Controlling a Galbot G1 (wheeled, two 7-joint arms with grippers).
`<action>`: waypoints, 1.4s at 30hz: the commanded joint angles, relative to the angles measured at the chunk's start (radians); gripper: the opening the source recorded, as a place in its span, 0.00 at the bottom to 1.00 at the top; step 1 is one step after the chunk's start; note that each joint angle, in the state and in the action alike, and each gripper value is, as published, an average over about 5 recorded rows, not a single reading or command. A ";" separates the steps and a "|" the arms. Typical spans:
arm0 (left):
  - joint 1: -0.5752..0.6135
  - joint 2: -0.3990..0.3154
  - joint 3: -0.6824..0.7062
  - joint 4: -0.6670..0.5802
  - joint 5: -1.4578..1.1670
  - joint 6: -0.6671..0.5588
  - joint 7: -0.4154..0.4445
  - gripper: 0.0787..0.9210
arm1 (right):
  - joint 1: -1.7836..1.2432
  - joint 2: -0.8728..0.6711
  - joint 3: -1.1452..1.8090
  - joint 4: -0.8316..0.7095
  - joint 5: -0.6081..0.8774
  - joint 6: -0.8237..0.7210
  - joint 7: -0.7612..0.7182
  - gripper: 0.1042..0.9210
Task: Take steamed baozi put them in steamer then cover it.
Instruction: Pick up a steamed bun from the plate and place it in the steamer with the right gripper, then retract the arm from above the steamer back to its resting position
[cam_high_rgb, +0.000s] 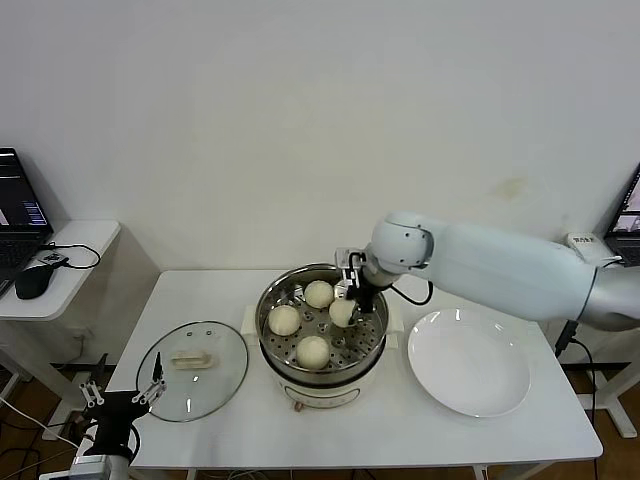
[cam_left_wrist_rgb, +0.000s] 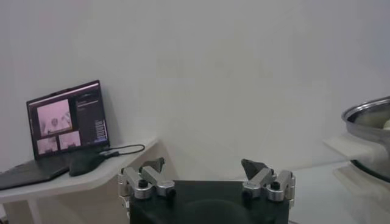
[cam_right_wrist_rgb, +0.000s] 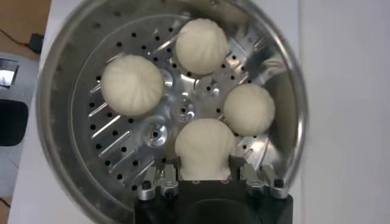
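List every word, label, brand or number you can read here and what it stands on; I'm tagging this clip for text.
No text can be read anywhere.
Laptop on the side desk: its screen shows windows and lines of text, too small and blurred to read.
Steamer: a small reddish mark on the front of its base, too small to read.
Baozi, cover and plate: no markings show.

I see three buns (cam_high_rgb: 318, 293) on the steamer's (cam_high_rgb: 275, 305) perforated tray, a fourth (cam_high_rgb: 341, 312) above it. My lid (cam_high_rgb: 190, 372) lies flat left of the steamer.

White plate (cam_high_rgb: 468, 362) on the table (cam_high_rgb: 400, 440) — laptop (cam_left_wrist_rgb: 67, 119), mouse (cam_left_wrist_rgb: 85, 163) on side desk (cam_high_rgb: 70, 245).
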 joint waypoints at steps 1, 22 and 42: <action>-0.004 0.002 0.001 0.007 0.000 0.001 0.001 0.88 | -0.038 0.024 -0.012 -0.023 -0.021 -0.015 0.010 0.51; -0.019 0.006 0.001 0.020 -0.006 0.000 0.000 0.88 | -0.196 -0.347 0.303 0.345 0.301 0.078 0.579 0.88; -0.052 0.014 0.080 0.099 0.074 -0.003 -0.031 0.88 | -1.815 0.077 1.807 0.370 -0.188 0.890 0.653 0.88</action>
